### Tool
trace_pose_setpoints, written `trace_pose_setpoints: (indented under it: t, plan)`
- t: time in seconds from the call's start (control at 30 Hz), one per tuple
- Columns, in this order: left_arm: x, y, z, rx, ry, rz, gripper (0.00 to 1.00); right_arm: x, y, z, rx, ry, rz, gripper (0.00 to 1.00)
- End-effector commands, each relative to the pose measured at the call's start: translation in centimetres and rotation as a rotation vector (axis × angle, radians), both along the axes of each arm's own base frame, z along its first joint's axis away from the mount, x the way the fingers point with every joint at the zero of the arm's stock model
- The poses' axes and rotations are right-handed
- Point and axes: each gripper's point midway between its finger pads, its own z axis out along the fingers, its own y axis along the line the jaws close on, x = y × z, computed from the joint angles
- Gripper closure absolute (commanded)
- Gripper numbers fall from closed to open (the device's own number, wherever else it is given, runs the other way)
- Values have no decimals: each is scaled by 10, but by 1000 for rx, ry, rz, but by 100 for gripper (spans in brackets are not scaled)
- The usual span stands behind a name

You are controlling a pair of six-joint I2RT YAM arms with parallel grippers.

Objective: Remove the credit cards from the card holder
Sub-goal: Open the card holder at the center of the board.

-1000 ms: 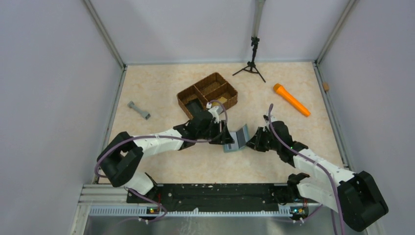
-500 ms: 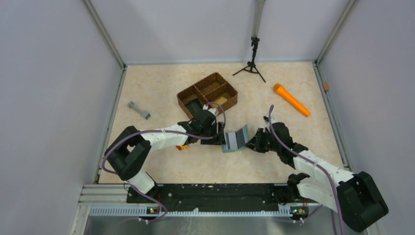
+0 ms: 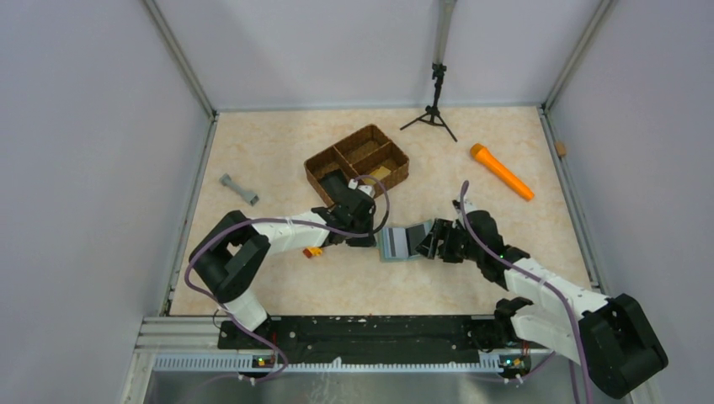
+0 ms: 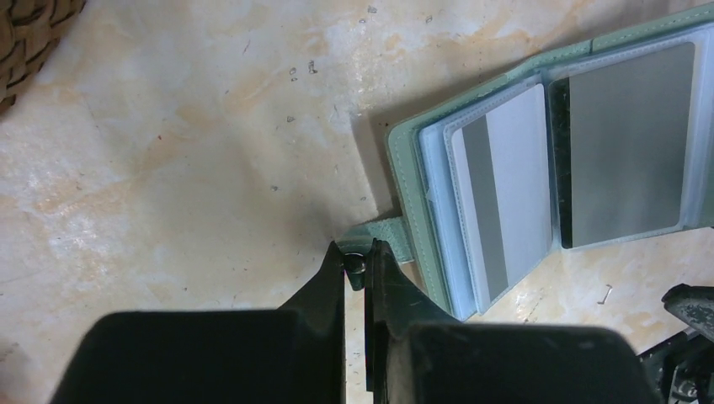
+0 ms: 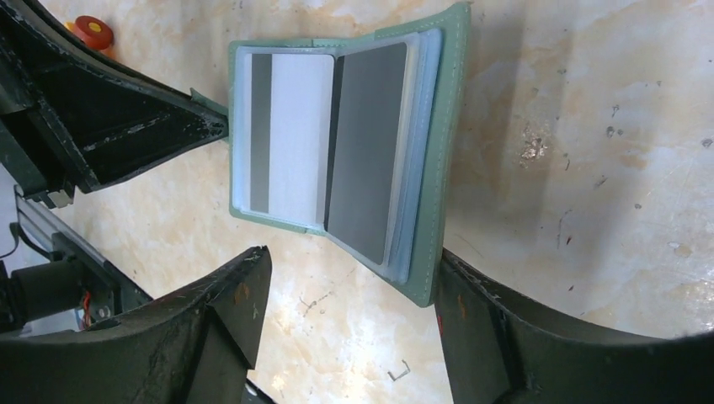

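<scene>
**Left hand** (image 4: 355,254): closed, with its fingertips pinched on the tab (image 4: 383,236) at the holder's edge, low over the worktop (image 4: 185,151).

**Holder** (image 4: 402,168): grey-green, lying open on the worktop with the inner pockets facing up. In the left wrist view it sits at 1 to 2 o'clock from the left hand. In the top view it (image 3: 394,244) lies between the two hands, at 3 o'clock from the left hand (image 3: 366,238) and 9 o'clock from the right hand (image 3: 429,240).

**Pale card** (image 4: 514,185): silvery with a dark stripe, seated in the clear pocket of the leaf nearer the tab.

**Dark card** (image 4: 627,143): grey, seated in the pocket of the facing leaf, just beside the pale card.

**Right hand** (image 5: 349,269): open, jaws spread wide. The holder's (image 5: 438,151) near corner lies between the fingers; whether they touch it cannot be told. Both cards lie at 9 o'clock from this hand.

**Basket** (image 3: 313,164): brown, woven, three compartments, at 12 o'clock from the left hand.

**Orange cylinder** (image 3: 501,172): at 2 o'clock from the right hand, well apart.

**Grey piece** (image 3: 239,189): at 10 o'clock from the left hand, well apart.
</scene>
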Motion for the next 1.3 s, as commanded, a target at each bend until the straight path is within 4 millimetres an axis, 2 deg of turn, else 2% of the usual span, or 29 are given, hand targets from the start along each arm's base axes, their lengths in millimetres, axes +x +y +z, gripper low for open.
trace_pose_setpoints:
  t: [0.0,0.1,0.2,0.3,0.53,0.6,0.7,0.8,0.87,0.9,0.93,1.07,1.27]
  plan:
    - [8,-5,22,-25,-67,-29,100,18,0,11,-26,-70,4,29]
    - [1,-11,31,-79,-69,-64,100,21,6,10,-11,-58,23,33]
    - [-2,-14,37,-123,-82,-77,100,23,11,10,23,-47,31,49]
    - [-4,-16,39,-156,-87,-88,100,24,15,13,56,-64,31,61]
    - [-12,-29,43,-219,-57,-143,100,28,19,21,98,-107,28,63]
    - [-10,-33,47,-242,-69,-149,100,30,19,18,91,-98,24,58]
    - [-10,-36,54,-263,-77,-159,100,32,19,11,71,-73,22,60]
    - [-12,-36,58,-276,-77,-164,100,34,21,7,65,-56,27,68]
    - [-12,-35,60,-282,-81,-162,100,35,21,7,62,-49,25,82]
    - [-12,-33,61,-282,-84,-155,100,35,21,8,59,-44,22,86]
    - [-12,-31,62,-284,-91,-145,97,36,21,11,57,-48,24,91]
    - [-12,-19,74,-346,-151,-102,73,36,16,32,71,-93,-4,99]
    - [-24,-4,102,-471,-188,-101,45,29,13,75,147,-167,-30,100]
